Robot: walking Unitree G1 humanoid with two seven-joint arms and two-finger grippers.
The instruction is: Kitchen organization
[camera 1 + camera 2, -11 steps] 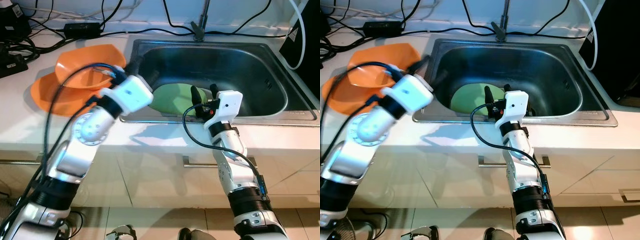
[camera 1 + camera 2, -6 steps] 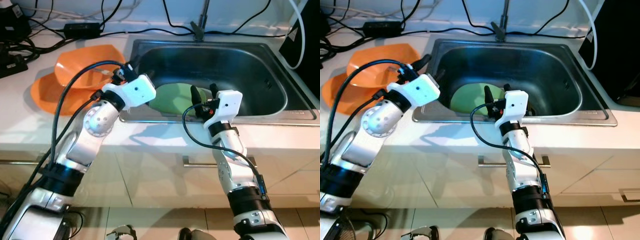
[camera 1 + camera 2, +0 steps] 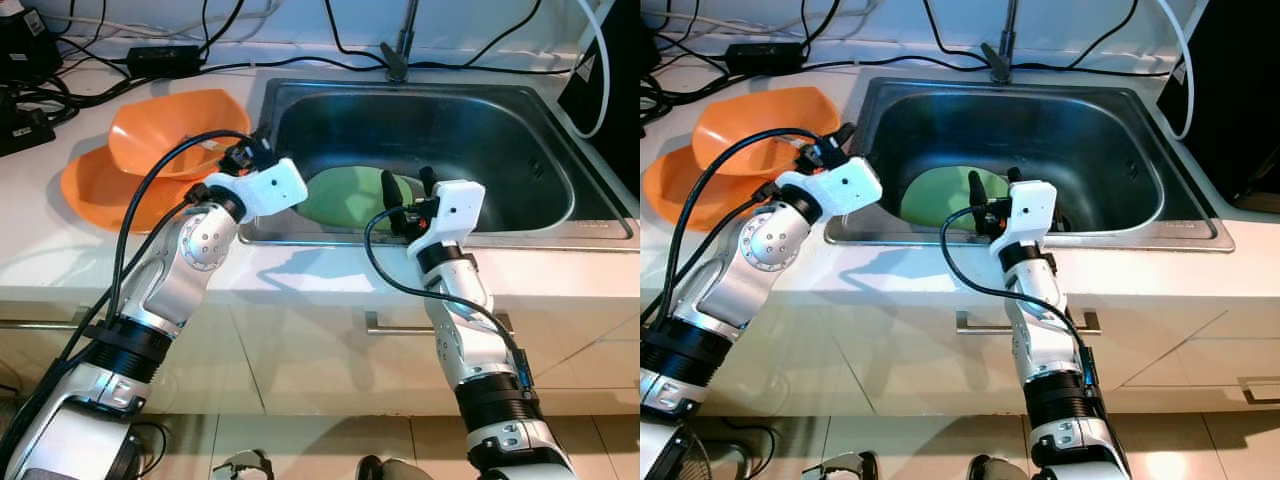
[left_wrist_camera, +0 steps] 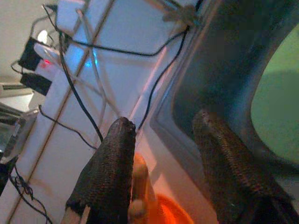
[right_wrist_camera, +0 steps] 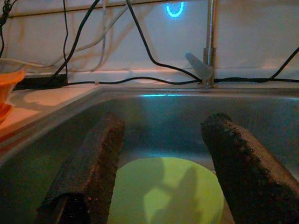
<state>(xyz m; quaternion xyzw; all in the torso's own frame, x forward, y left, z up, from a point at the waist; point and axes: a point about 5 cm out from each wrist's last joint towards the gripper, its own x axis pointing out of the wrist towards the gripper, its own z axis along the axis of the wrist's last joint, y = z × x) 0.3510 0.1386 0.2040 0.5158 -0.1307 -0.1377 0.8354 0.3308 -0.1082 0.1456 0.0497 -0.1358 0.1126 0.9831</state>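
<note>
While a green plate (image 3: 350, 195) lies flat in the steel sink (image 3: 520, 130), the right gripper (image 3: 408, 186) hovers over its near edge, fingers spread (nothing held). Left gripper (image 3: 252, 152), fingers apart, sits at the sink's left rim beside stacked orange bowls (image 3: 150, 140).

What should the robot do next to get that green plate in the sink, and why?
Probably lower the right end effector toward the green plate. Its fingers are open and empty, poised above the plate's near edge, and the plate lies flat on the sink floor. The left end effector, also open, sits at the sink's left rim.
</note>
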